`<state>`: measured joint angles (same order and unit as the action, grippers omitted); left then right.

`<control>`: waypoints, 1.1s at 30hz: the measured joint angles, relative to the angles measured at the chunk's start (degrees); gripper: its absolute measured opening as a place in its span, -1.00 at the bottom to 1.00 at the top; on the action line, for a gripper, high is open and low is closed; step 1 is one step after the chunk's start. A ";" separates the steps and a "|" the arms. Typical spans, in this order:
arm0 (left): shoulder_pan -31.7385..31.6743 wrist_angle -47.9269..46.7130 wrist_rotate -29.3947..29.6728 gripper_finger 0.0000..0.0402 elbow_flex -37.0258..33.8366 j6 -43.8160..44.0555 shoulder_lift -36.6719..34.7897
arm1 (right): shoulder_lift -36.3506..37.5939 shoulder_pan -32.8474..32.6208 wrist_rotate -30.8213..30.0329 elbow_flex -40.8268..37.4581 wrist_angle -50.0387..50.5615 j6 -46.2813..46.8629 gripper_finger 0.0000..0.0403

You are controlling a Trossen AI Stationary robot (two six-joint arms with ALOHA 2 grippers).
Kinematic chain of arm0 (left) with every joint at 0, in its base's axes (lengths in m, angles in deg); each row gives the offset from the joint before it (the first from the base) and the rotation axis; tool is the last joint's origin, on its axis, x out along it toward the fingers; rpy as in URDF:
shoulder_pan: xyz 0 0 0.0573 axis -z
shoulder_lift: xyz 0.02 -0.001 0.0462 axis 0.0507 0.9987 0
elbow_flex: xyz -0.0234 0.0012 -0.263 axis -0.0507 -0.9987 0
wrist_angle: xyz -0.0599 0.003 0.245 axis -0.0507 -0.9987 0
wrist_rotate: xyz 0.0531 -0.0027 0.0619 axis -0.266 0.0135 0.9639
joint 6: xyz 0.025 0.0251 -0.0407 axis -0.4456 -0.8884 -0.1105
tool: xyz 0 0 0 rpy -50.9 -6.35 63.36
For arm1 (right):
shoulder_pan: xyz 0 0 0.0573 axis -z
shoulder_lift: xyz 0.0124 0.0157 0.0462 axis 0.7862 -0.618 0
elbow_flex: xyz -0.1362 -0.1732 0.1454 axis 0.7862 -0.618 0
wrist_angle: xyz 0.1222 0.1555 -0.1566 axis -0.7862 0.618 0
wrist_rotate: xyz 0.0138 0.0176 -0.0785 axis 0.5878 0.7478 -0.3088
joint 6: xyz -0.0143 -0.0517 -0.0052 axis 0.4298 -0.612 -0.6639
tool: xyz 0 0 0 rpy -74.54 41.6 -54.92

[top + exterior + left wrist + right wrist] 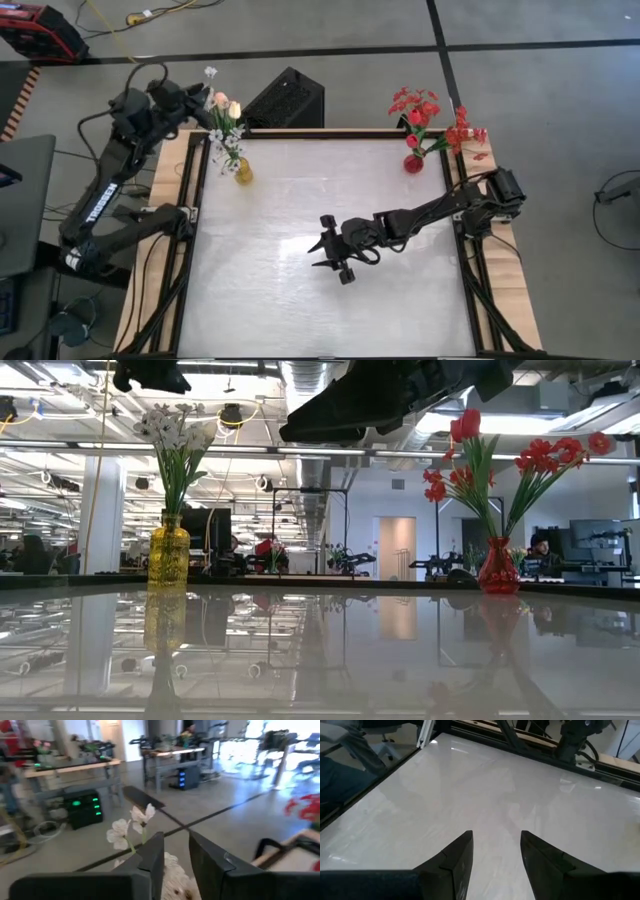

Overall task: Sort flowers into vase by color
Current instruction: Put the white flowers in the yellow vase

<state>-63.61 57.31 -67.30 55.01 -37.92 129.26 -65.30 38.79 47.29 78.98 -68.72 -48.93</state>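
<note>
A yellow vase stands at the table's far left corner and holds cream and pink tulip buds and white blossom sprays. At the far right corner, a red vase holds red blossoms and tulips. My left gripper is closing and hangs above the yellow vase's bouquet. White blossoms show just past its fingers and low in the gap between them. My right gripper is open and empty above the table's middle, pointing toward the left edge. My left gripper comes at the bouquet's white blossoms from the side with closing fingers. A blossom sits low between the fingers. I cannot tell whether either finger touches it.
The white tabletop lies bare between the two vases, with reflections on it. A dark frame rail runs round it on a wooden base. A black box sits beyond the far edge. The room behind holds desks and equipment.
</note>
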 joint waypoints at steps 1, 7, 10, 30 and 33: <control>0.95 0.44 2.30 -0.64 0.00 -0.54 0.65 | 0.00 -0.02 0.02 0.00 0.00 0.00 -0.06; 4.88 3.54 16.07 -0.90 -0.03 -4.44 6.00 | 0.00 -0.05 0.02 0.00 0.03 0.03 -0.06; 6.15 3.80 20.71 -0.98 -0.02 -6.01 7.53 | 0.00 -0.06 0.04 0.00 0.30 0.03 -0.06; 6.38 -12.81 3.84 -1.00 -0.04 -2.85 8.65 | 0.00 -0.06 0.07 0.00 1.10 0.09 -0.06; 6.38 -9.37 2.22 -1.00 -0.04 -1.99 6.68 | 0.00 -0.06 0.07 0.00 0.81 0.20 -0.06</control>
<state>-57.23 47.94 -65.08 54.97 -39.91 135.94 -65.30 38.73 47.36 78.98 -67.91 -48.73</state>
